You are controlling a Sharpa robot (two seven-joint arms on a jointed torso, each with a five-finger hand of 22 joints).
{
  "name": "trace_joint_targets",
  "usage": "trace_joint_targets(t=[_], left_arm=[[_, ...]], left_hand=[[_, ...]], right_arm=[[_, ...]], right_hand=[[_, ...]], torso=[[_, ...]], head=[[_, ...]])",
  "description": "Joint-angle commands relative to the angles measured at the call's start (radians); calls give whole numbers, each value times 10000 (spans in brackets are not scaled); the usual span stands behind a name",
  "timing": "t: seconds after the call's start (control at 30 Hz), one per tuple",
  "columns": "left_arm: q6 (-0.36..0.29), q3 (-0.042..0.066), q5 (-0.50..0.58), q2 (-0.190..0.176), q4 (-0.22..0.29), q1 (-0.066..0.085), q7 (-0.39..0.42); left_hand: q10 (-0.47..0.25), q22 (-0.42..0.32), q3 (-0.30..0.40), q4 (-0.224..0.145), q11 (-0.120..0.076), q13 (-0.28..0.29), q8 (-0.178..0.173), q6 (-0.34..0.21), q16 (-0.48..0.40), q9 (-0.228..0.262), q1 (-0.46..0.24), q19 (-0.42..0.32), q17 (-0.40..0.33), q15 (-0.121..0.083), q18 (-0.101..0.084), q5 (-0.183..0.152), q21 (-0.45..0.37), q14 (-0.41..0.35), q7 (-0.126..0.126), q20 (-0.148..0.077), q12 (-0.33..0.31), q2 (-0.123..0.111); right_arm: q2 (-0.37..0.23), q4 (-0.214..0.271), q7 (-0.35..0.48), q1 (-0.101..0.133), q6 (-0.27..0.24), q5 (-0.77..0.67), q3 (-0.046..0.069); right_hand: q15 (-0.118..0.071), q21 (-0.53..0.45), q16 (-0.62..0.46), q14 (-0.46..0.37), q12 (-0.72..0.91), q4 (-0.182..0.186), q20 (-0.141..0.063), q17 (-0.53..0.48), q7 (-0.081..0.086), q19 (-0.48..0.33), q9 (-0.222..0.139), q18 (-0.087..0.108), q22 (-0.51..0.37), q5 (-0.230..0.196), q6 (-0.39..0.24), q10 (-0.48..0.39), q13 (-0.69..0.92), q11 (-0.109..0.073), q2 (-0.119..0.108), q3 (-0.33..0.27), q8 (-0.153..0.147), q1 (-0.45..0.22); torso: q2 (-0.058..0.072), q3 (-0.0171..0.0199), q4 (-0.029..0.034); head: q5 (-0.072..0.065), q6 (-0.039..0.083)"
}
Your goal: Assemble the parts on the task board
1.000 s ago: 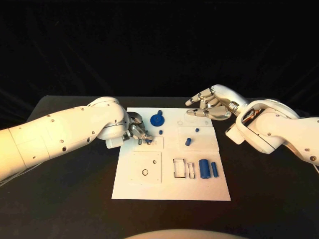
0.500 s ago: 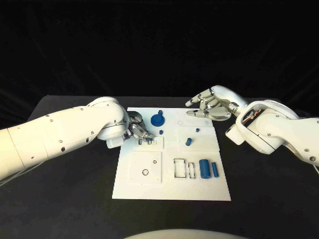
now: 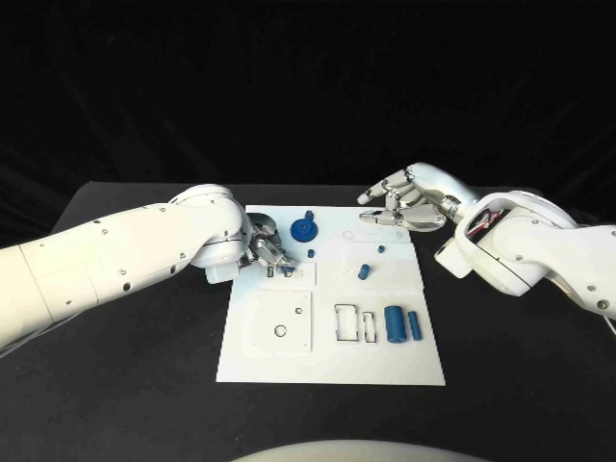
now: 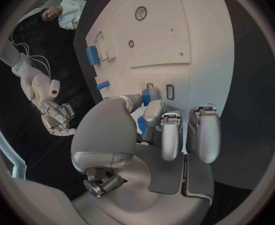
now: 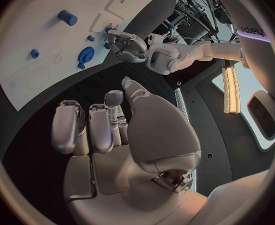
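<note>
Little is being changed since the earlier frame: only the left hand (image 3: 268,252) is being shifted slightly at the task board's (image 3: 392,366) left edge, where a small blue part (image 4: 146,96) is being pinched between its fingertips just above two slots (image 3: 278,272). A tilted entry is being risked, jamming it. Farther right, loose parts (image 3: 395,324) are being left lying, and the right hand (image 3: 405,206) is being held curled, empty, over the far edge.

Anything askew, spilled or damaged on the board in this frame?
Nothing stands out. The task board lies flat, and the blue parts, including the two side by side and the round one, lie on it. No visible damage.
</note>
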Motion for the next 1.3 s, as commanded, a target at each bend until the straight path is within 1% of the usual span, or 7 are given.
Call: trace_joint_targets(t=[0.03,0.17,0.43,1.0,1.07,1.17,1.3], left_arm=[[743,4,-441,19,26,0,53],[918,4,-525,2,25,-2,73],[1035,4,-594,-14,52,-2,95],[787,-1,-605,-45,62,-2,97],[792,-4,-605,-22,51,-2,90],[806,-10,-605,40,12,-2,93],[830,-44,-605,141,-55,-3,80]], left_hand=[[-37,1483,1786,-1776,-20,-12,41,-25,24,15,-80,398,2630,54,-114,40,-45,1032,-22,64,-37,40],[-32,1492,1795,-1804,-21,-11,43,-22,24,18,-87,402,2630,54,-115,42,-40,1032,-22,64,-36,25],[-32,1473,1818,-1856,-21,-29,48,-7,24,25,-110,391,2630,54,-111,62,-53,1032,-23,64,-50,1],[-13,1481,1829,-1877,-22,-15,53,8,24,31,-135,395,2630,54,-112,79,-50,1032,-24,64,-34,-8],[1,1494,1838,-1893,-23,-8,58,20,24,35,-159,401,2630,54,-115,96,-43,1032,-26,64,-26,-16],[1,1494,1838,-1893,-23,-8,58,20,24,35,-159,401,2630,54,-115,96,-43,1032,-26,64,-26,-16],[-11,1487,1851,-1886,-20,-51,59,41,24,39,-248,397,2630,55,-114,119,-49,1032,-25,65,-64,-3]], right_arm=[[15,0,29,-9,134,-103,-1],[18,-1,36,-10,134,-153,-1],[24,-20,4,-10,134,-174,-1],[24,-32,-26,-11,187,-170,-2],[11,-25,-31,-11,184,-169,-2],[8,-19,-32,-11,187,-162,-2],[11,-16,-34,-11,196,-152,-2]], right_hand=[[-2,-60,-54,414,-7,7,19,-16,27,-74,16,25,-16,66,-7,-54,-4,-10,41,-56,31,-8],[-2,-60,-54,414,-7,7,19,-16,27,-74,16,25,-16,66,-7,-54,-4,-10,41,-56,31,-8],[2,-63,-54,417,9,46,20,-11,29,-73,18,24,-16,72,-9,-40,5,-5,49,-83,39,-52],[3,-67,-58,419,14,93,21,-12,29,-72,20,24,-19,76,-11,-31,4,-4,62,-117,49,-102],[3,-67,-58,419,14,93,21,-12,29,-72,20,24,-19,76,-11,-31,4,-4,62,-117,49,-102],[4,-67,-66,420,12,124,22,-17,28,-69,21,23,-16,78,-14,-29,-1,-3,73,-136,54,-133],[4,-68,-72,420,14,158,22,-21,27,-68,22,23,-16,76,-16,-26,-3,-3,87,-157,61,-166]], torso=[[0,-4,-1],[-2,0,21],[-2,-6,2],[-8,5,11],[0,11,3],[12,0,-8],[5,-1,0]], head=[[61,9],[56,0],[77,-11],[53,-59],[54,-48],[41,-48],[14,-67]])
